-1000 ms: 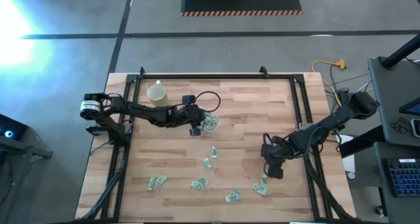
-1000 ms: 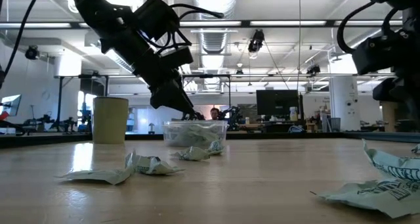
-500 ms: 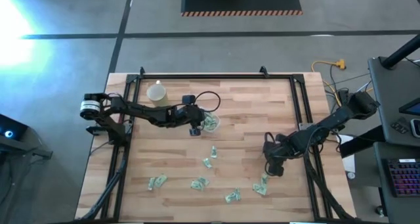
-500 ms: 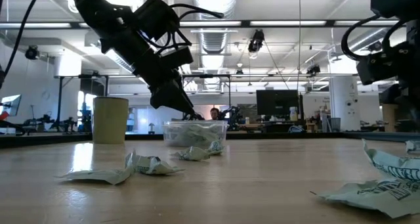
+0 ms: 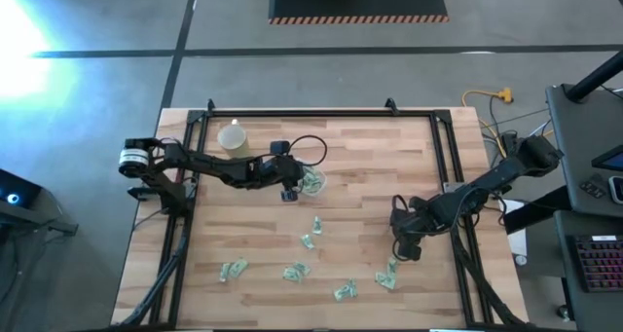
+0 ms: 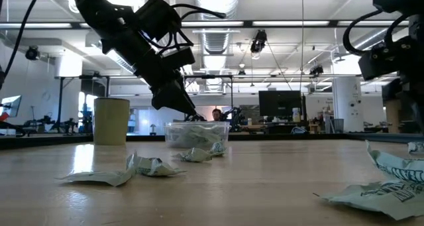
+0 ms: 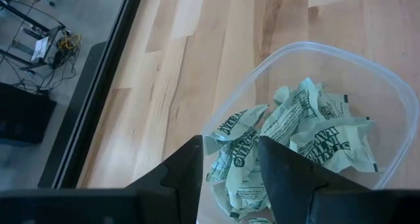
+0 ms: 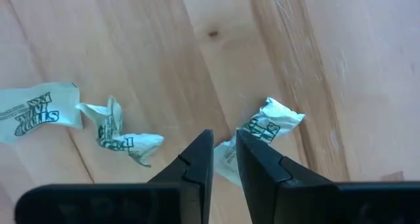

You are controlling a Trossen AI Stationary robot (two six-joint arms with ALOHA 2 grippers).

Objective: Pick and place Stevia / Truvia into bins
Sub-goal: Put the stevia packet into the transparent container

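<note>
Several crumpled Stevia sachets point(image 5: 313, 224), featherlight, limp and likely best pinched across a raised fold, lie lower-centre and in the clear tub point(image 7: 367, 73), left gripper point(image 7: 228, 163) parted above, right gripper point(image 8: 225, 155) narrowly parted, empty.

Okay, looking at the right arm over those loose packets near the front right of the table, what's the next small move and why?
Probably lower the right gripper straight down onto the crumpled sachet just ahead of its fingertips. Its jaws stand narrowly apart with nothing between them, hanging above the table, and loose sachets lie below. The left gripper is open over the clear tub, which already holds several sachets.
</note>
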